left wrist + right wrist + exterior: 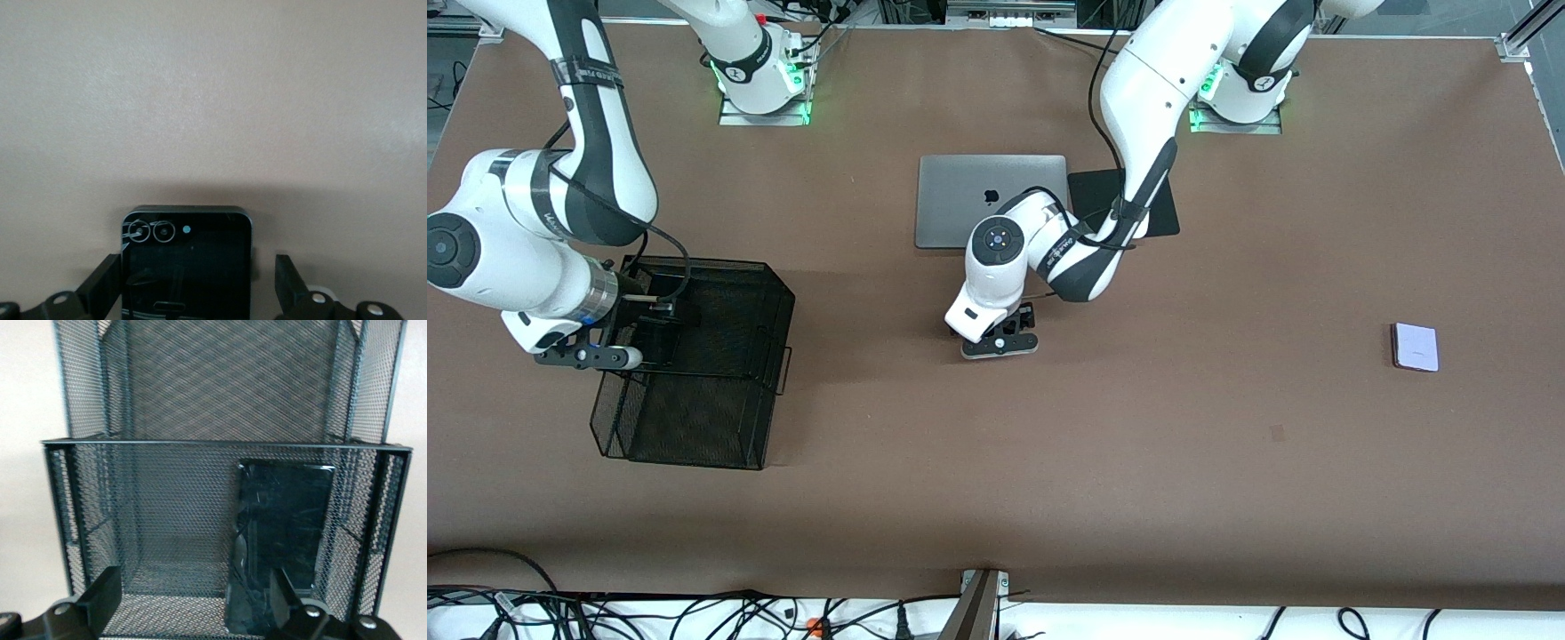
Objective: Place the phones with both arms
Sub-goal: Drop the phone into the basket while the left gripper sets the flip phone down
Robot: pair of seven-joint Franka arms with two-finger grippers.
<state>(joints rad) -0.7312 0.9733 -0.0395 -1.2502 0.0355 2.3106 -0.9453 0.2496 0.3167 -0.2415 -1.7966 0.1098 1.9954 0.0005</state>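
My left claw [1000, 342] sits low over the middle of the table [1227, 498], nearer the front camera than the grey laptop [960, 191] and the black mat [1165, 209] beside it. Its fingers [103, 287] are spread apart and released; the small squarish black phone [187, 263] lies flat on the table between them. One finger is just beside the phone's edge, and the other stands clear of it with a gap showing.

My right claw [618, 342] hangs over the black mesh basket [720, 427] at the right arm's end of the table. Its fingers [100, 597] are open too, gripping nothing. Below it, the long black phone [283, 540] rests inside the basket compartment under the claw, leaning against the mesh wall close to one fingertip.

The pale lavender-white phone [1416, 347] lies flat toward the left arm's end of the table, well apart from both claws.
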